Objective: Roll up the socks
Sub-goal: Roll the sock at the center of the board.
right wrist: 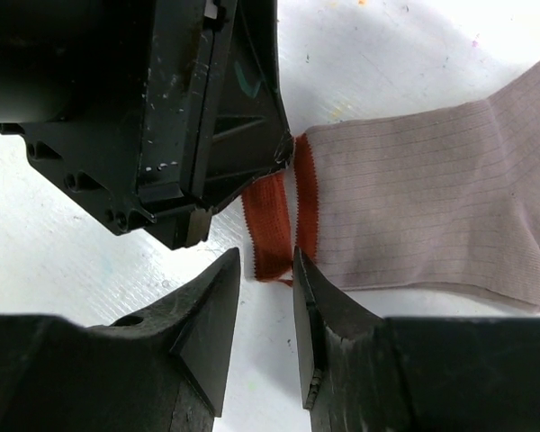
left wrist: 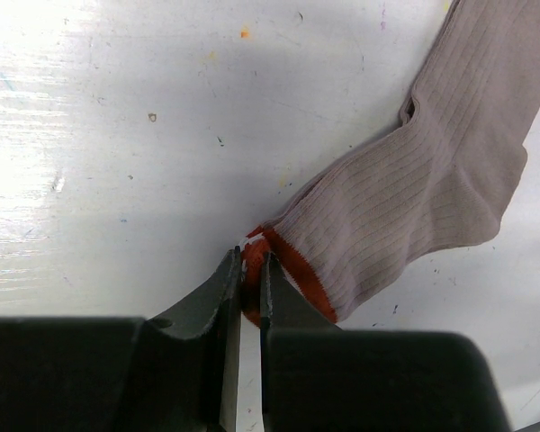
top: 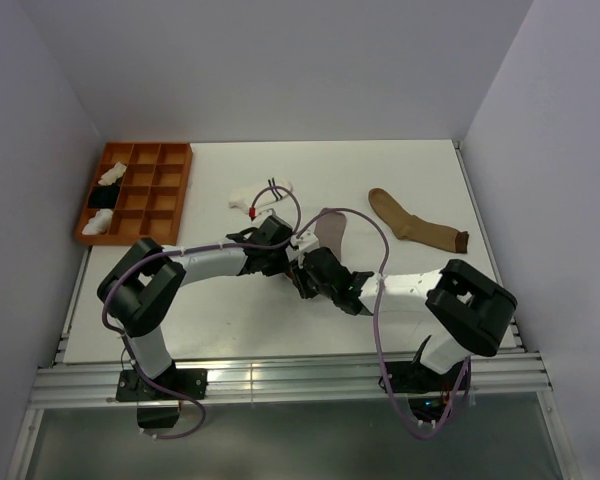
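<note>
The left hand is clenched on the red-banded cuff of the grey sock, its two fingertips pinching the cuff's corner just above the tabletop. From that pinch the sock lies flat and runs off toward 2 o'clock in the left wrist view. The right hand faces it from the other side, jaws apart, with the cuff's lower edge between the tips; one fingertip touches the fabric. In the top view both forearms reach low toward the tabletop's middle, elbows bent outward, wrists almost meeting. The tan-brown sock lies flat at 2 o'clock from the hands, well apart; the striped white sock lies near, at 11 o'clock; an orange tray sits at 10 o'clock.
</note>
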Available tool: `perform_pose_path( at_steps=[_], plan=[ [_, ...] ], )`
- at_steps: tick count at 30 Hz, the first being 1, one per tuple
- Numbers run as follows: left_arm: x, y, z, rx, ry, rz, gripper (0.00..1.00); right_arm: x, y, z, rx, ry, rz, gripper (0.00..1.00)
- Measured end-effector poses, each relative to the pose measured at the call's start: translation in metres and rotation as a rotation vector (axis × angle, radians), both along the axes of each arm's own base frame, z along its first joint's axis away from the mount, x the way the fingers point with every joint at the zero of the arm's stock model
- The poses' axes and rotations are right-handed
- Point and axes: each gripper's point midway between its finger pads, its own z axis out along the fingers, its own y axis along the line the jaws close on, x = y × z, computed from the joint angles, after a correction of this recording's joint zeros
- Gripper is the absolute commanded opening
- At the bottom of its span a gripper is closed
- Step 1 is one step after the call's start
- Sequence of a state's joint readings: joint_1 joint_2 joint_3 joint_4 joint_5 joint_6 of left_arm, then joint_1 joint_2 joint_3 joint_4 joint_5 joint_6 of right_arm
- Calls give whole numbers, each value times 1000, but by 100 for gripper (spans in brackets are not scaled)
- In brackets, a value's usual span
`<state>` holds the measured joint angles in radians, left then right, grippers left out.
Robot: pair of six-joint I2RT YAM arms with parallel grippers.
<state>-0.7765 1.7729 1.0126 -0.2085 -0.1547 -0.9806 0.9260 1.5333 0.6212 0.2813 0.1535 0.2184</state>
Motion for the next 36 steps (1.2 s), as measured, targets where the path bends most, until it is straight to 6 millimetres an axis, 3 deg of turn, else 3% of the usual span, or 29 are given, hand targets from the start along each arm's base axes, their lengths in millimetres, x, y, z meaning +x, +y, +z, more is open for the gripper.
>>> perform_pose_path(
  at_steps=[11,19,27,36],
  plan=[
    [1,1,0,-2,1,2,0,1,3,1,18,-12,3,39],
    [0,0,0,-5,1,1,0,-9,7,27,96,-84,51,40],
    [2,1,0,-24,16,6,0,-8,16,38,146,-117,80,40],
    [3,2,1,-35,27,6,0,-8,16,17,106,-93,89,37]
  ],
)
